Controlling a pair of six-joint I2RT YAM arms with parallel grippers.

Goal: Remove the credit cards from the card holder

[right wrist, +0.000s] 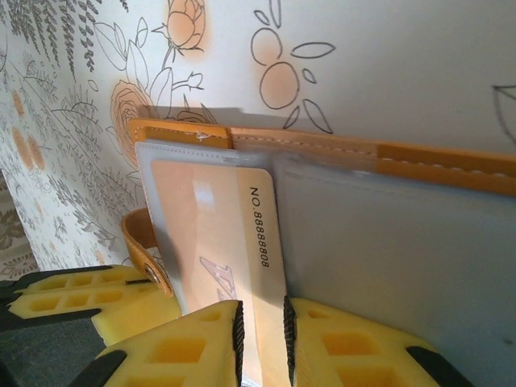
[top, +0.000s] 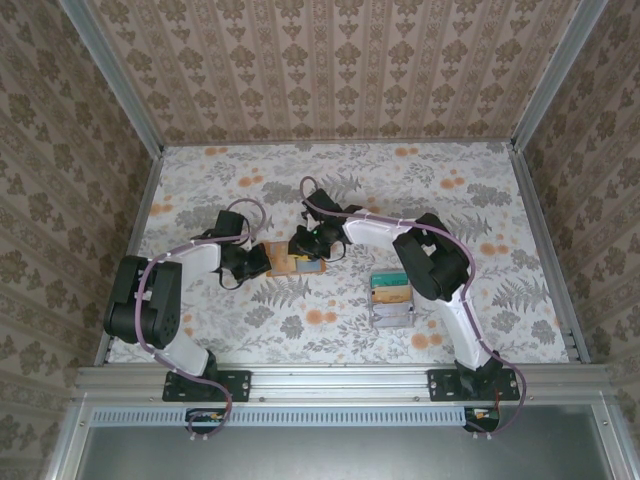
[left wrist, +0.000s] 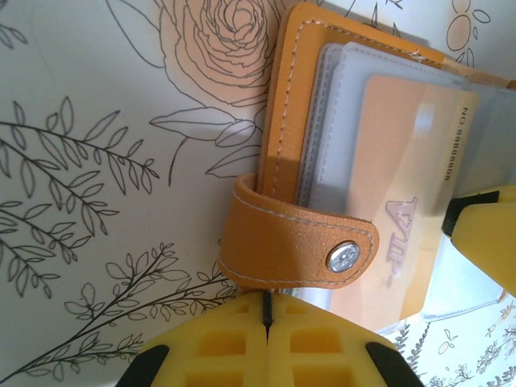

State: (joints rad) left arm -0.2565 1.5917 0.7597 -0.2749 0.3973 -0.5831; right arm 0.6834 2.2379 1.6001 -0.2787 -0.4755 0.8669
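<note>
Floral tabletop (top: 330,165): one card holder (left wrist: 282,121), left fingers (left wrist: 218,347) clamping it; right fingers (right wrist: 185,347) ajar around one card (right wrist: 218,226).

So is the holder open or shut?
Open: holder lies spread flat, strap loose, card inside showing.

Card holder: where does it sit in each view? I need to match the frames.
Top external: card holder lies just left of the picture's centre.
Left wrist: card holder fills the upper right, orange cover edge toward the left.
Right wrist: card holder runs as an orange edge across the upper half.
Shared landmark: the tan card with the printed number, at right in left wrist and at lower left in right wrist.
</note>
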